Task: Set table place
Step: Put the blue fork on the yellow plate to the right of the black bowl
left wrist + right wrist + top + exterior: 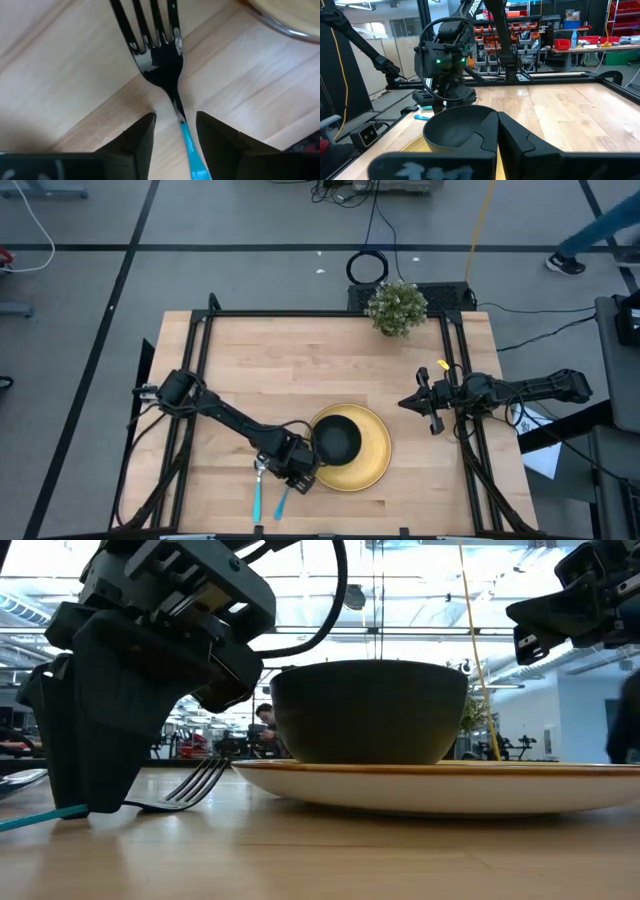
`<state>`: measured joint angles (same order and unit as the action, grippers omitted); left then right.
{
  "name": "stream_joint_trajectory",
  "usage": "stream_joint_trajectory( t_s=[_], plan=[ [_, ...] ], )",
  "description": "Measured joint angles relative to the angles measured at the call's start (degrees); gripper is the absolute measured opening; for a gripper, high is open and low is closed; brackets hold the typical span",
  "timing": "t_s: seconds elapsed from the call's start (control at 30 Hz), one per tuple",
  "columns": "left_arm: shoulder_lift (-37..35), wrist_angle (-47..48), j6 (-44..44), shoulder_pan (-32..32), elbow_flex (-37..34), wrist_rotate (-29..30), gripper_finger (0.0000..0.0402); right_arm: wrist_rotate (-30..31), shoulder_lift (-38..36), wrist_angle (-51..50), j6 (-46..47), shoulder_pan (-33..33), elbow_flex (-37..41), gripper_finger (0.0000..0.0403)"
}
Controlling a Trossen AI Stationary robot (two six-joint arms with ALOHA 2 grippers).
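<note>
Placing the fork (165, 70) is the step in hand: the left gripper (290, 476) sits low at the table's (300, 360) near edge, jaws narrowly parted astride the turquoise handle, fork lying flat just left of the yellow plate (372, 462) with the black bowl (336, 440). Next, I judge, release fully and lift straight up. The spoon (258, 490) lies left of the fork. The right gripper (425, 402) waits closed, far right.

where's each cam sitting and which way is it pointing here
High view: above the table, looking straight down; both arms show, left gripper by the fork.
Low view: at tabletop height, looking level across at bowl on plate; left gripper looms near.
Left wrist view: on the left arm, looking down at the fork between its fingers.
Right wrist view: on the right arm, looking across the table at the bowl and left arm.
Shared: fork in high, low and left wrist views.
</note>
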<state>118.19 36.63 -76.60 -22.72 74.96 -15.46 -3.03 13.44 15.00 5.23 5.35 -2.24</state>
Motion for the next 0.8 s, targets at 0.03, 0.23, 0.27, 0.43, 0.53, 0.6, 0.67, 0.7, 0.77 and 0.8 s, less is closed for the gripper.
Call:
stream_joint_trajectory(
  t_s=[0.03,0.23,0.27,0.43,0.53,0.6,0.67,0.7,0.77,0.8],
  plan=[
    [0.00,0.09,0.03,0.00,-0.02,0.01,0.0139,0.00,0.04,-0.01,-0.02,0.00,0.00,0.0000],
    [0.00,0.42,2.47,0.04,-0.22,0.16,0.0060,0.00,0.08,-0.32,-0.30,0.00,0.00,0.0000],
    [0.00,0.14,3.27,0.05,-0.22,0.23,0.0045,0.00,0.08,-0.32,-0.32,0.01,0.00,0.0000],
    [0.00,-0.41,10.35,-0.34,-0.22,1.43,0.0013,0.00,0.08,-0.30,-0.32,0.01,0.00,0.0000],
    [-0.31,-0.63,13.06,-0.42,-0.25,1.60,0.0013,0.00,0.08,-0.30,-0.32,0.00,0.00,0.0000],
    [-0.73,-0.73,13.82,-0.42,-0.29,1.67,0.0007,0.00,0.08,-0.30,-0.32,0.01,0.00,0.0000],
    [-2.40,-0.73,14.43,-0.59,-0.39,2.83,0.0007,0.00,0.08,-0.28,-0.32,-0.01,0.00,0.0000],
    [-2.99,-0.71,14.58,-0.70,-0.41,3.88,0.0008,0.00,0.08,-0.28,-0.32,0.01,0.00,0.0000],
    [-4.77,-0.40,14.94,-0.74,-0.62,7.95,0.0006,0.00,0.08,-0.28,-0.33,0.01,0.00,0.0000],
    [-5.90,0.07,15.06,-0.63,-0.68,10.88,0.0005,0.00,0.08,-0.28,-0.32,0.01,0.00,0.0000]
  ],
)
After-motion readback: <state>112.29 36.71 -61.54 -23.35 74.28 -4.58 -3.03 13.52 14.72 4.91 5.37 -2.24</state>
